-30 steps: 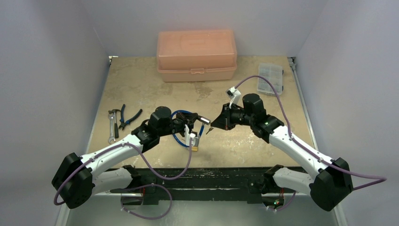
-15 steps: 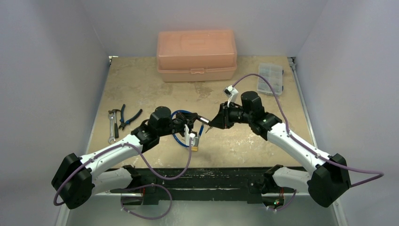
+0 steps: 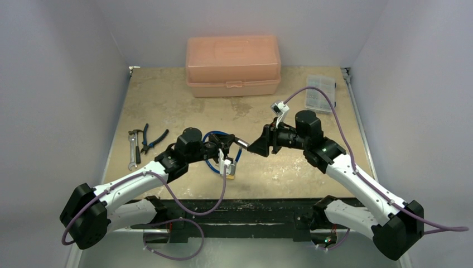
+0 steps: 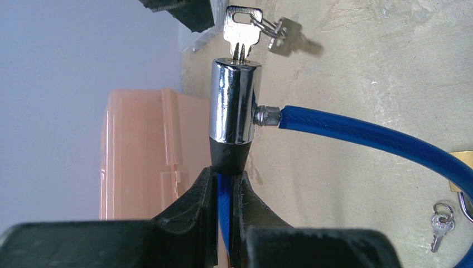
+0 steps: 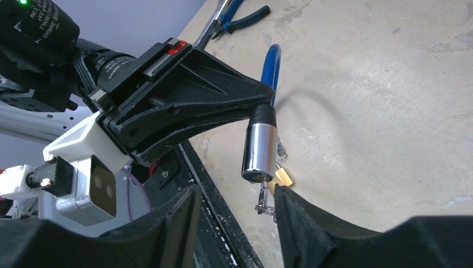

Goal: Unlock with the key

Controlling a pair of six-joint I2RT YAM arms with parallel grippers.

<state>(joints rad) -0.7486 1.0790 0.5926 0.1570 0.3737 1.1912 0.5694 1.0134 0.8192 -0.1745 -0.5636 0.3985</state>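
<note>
Tools: a wrench point(image 3: 132, 152) and blue-handled pliers point(image 3: 149, 138) lie at the left side of the surface point(image 3: 167, 100).
Left fingers point(image 4: 195, 195): pressed together on the blue cable point(image 4: 357, 131), just behind the black collar of the chrome cylinder point(image 4: 234, 100), which they hold up off the surface.
Brass padlock point(image 3: 230, 175): rests on the surface just below the left fingers, with a small loose key point(image 4: 439, 223) lying near it.
Toolbox point(image 3: 233, 66): peach-coloured, lid down, at the far edge.
The key point(image 4: 241, 30): its blade is in the end of the chrome cylinder and its head sticks out. A ring joins it to a second key point(image 4: 285, 28) hanging alongside.
Right fingers point(image 5: 173, 229): spread apart, one on each side of the key, gripping nothing.
Clear organiser point(image 3: 321, 92): at the far right of the surface.
</note>
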